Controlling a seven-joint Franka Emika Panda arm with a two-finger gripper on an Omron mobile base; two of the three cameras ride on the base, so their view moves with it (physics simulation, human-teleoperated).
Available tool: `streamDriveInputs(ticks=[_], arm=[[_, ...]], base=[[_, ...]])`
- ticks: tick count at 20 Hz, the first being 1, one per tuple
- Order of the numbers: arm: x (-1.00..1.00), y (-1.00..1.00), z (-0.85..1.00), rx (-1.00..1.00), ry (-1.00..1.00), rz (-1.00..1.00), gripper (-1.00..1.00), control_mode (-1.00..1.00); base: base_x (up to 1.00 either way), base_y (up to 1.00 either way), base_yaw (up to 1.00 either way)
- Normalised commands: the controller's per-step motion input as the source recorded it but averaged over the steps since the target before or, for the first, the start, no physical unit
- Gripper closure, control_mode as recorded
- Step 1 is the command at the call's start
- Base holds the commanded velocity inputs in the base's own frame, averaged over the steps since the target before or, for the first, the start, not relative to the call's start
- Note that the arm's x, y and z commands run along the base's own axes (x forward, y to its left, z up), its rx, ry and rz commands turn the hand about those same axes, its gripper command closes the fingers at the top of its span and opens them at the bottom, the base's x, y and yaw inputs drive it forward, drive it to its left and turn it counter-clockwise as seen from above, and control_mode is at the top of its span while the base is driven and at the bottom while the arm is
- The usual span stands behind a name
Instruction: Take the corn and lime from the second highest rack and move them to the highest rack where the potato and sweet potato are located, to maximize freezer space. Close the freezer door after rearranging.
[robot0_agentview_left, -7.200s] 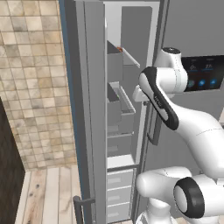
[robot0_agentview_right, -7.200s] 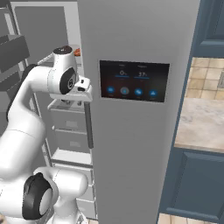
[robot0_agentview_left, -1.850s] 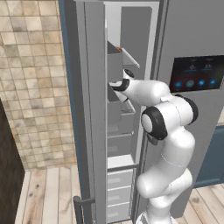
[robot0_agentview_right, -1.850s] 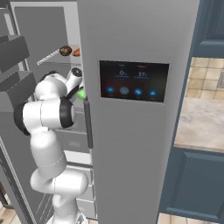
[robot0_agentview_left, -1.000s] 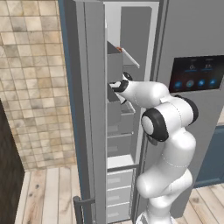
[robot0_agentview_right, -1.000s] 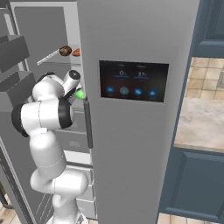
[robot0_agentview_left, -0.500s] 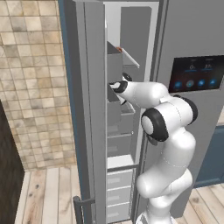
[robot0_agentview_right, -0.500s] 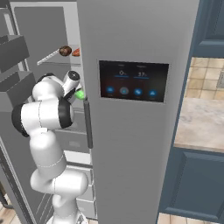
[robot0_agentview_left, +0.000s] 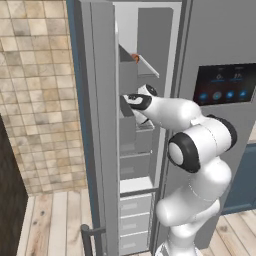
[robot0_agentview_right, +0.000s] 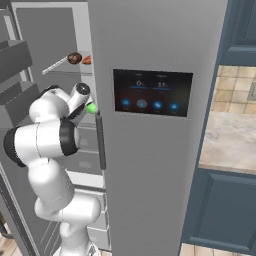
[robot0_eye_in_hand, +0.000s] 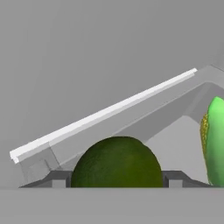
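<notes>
lime (robot0_eye_in_hand: 116, 162) sits between the two dark fingertips of the end effector (robot0_eye_in_hand: 114, 178) in the hand view, a tip close on either side, though i cannot tell whether they press it; the corn (robot0_eye_in_hand: 213, 141) lies just beside it in the second highest rack (robot0_eye_in_hand: 105, 120). round, firm and light, the lime will probably roll or squirt out of a shallow pinch, so the hold belongs across its widest middle. up on the highest rack (robot0_agentview_right: 60, 63), the sweet potato (robot0_agentview_right: 87, 60) rests beside the darker potato (robot0_agentview_right: 74, 58).
</notes>
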Motion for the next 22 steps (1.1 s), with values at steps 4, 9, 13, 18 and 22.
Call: streamDriveInputs(ticks=[4,9,13,18,22], arm=[[-0.29,-0.24,0.34,0.01,-0.09,-0.05,1.00,-1.00],[-0.34,-0.14,0.45,0.02,-0.03,-0.05,1.00,-1.00],[-0.64,-0.29,0.59,0.05,-0.01,0.00,1.00,-1.00],[-0.84,-0.40,0.75,0.07,0.00,0.00,1.00,-1.00],[-0.87,-0.09,0.77,0.03,0.00,0.00,1.00,-1.00]], base=[[0.00,0.00,0.00],[0.00,0.00,0.00],[0.00,0.00,0.00],[0.00,0.00,0.00],[0.00,0.00,0.00]])
